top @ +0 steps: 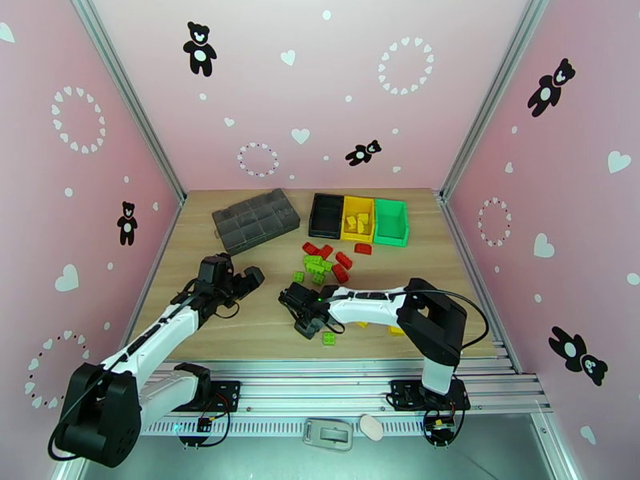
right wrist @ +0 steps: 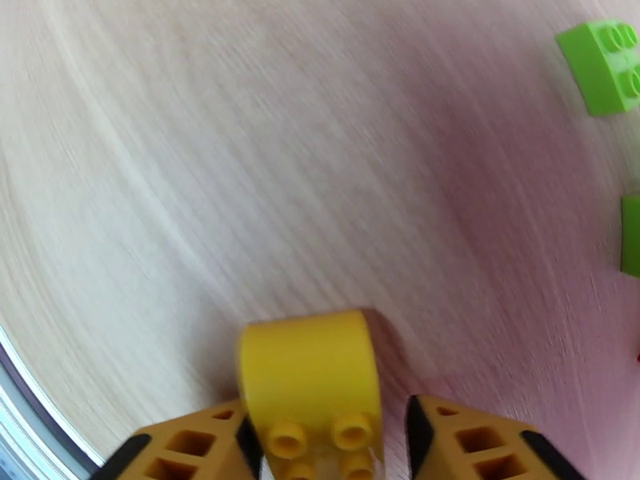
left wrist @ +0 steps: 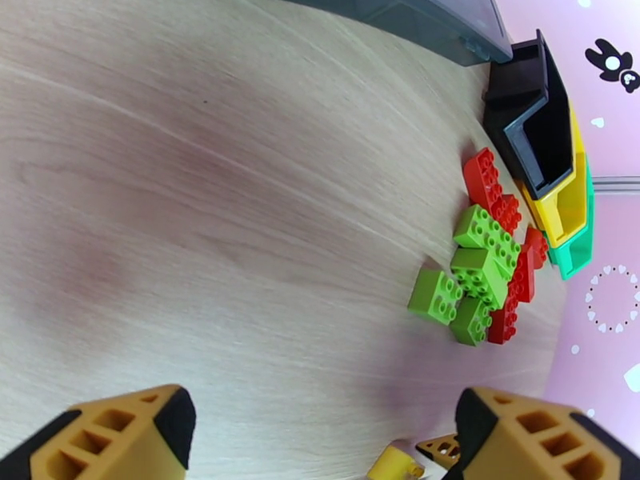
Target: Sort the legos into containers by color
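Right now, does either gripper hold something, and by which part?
The left gripper is open, empty. A yellow lego sits in the right gripper, fingers at its sides; a gap shows at one finger, so a grip cannot be told.

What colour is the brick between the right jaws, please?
Yellow plastic studded brick; right wrist view shows it best.

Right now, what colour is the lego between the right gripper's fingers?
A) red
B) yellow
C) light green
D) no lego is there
B: the right wrist view shows a yellow lego sitting between the fingers of the right gripper, with a green lego lying off on the table.
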